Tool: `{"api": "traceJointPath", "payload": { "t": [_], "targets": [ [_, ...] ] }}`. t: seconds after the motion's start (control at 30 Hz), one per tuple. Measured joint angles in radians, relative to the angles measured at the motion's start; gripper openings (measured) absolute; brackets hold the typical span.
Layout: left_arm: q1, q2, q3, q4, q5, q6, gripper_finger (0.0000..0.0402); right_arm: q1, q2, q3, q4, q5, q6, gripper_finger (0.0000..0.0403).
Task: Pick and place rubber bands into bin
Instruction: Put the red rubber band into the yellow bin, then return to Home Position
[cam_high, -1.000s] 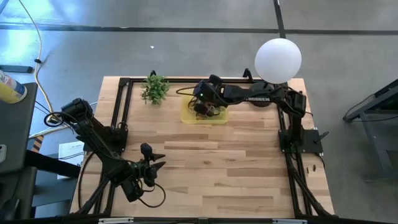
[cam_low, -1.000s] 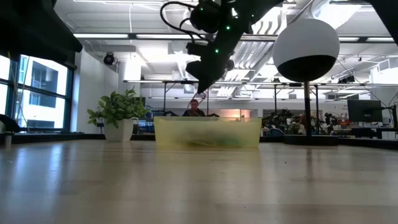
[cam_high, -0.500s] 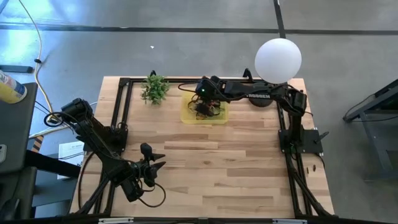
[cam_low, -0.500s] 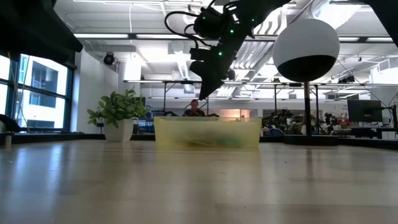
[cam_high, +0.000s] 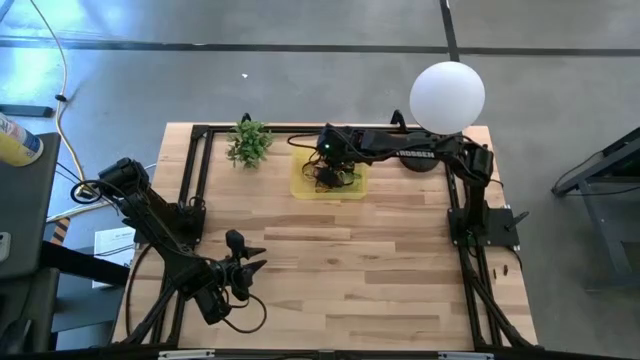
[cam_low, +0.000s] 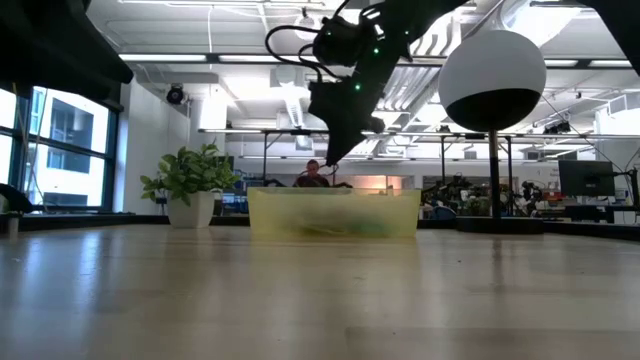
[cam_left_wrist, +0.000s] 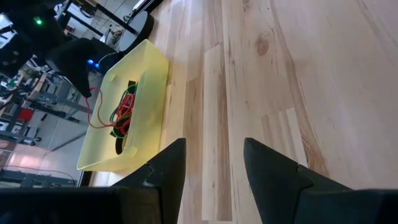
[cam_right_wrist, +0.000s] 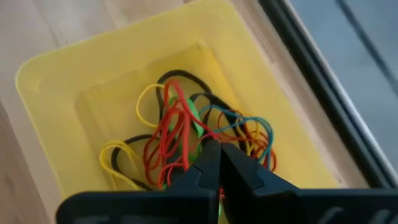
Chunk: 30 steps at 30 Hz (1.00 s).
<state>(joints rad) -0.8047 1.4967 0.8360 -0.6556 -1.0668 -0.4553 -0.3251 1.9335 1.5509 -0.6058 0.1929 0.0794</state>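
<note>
The right gripper (cam_right_wrist: 217, 149) is hanging above the bin (cam_high: 303, 185) with its fingers pressed together; a red band (cam_left_wrist: 92, 106) seems to be trailing from its tip down into the pile, though the view is too poor to be sure. Directly below it, the rubber bands (cam_right_wrist: 180, 134) are lying tangled in the bin. The left gripper (cam_left_wrist: 211, 163) is waiting well away from the bin, fingers parted and gripping nothing.

Right gripper (cam_high: 335, 172) over the bin (cam_high: 303, 186) (apparently holding bands), left gripper (cam_high: 252, 264) parked nearside.
</note>
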Motion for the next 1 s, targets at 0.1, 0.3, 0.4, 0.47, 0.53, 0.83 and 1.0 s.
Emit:
{"api": "traceJointPath", "payload": {
  "t": [0.1,0.3,0.4,0.47,0.53,0.83,1.0],
  "targets": [
    [0.000,0.000,0.000,0.000,0.000,-0.001,0.0150,-0.004,0.000,0.000,-0.004,-0.013,0.014,0.0013],
    [0.000,0.000,0.000,0.001,0.000,-0.001,0.0150,-0.005,0.000,0.000,-0.005,-0.026,0.009,0.0075],
    [0.000,0.000,0.000,0.001,0.000,0.000,0.0150,-0.004,0.000,0.000,-0.005,-0.051,-0.008,0.0115],
    [0.000,0.000,0.000,0.001,0.000,0.007,0.0150,0.002,0.000,0.000,-0.005,-0.088,-0.043,0.0138],
    [0.000,0.000,0.000,0.001,-0.009,0.021,0.0150,0.018,0.000,0.000,-0.005,-0.123,-0.087,0.0158],
    [0.000,0.000,0.000,-0.005,-0.412,0.132,0.0150,0.098,-0.057,-0.131,0.157,-0.131,-0.188,0.0195],
    [0.020,-0.006,0.000,0.002,-0.504,0.120,0.0150,0.119,-0.208,-0.377,0.316,-0.036,-0.240,0.0190]
  ]
}}
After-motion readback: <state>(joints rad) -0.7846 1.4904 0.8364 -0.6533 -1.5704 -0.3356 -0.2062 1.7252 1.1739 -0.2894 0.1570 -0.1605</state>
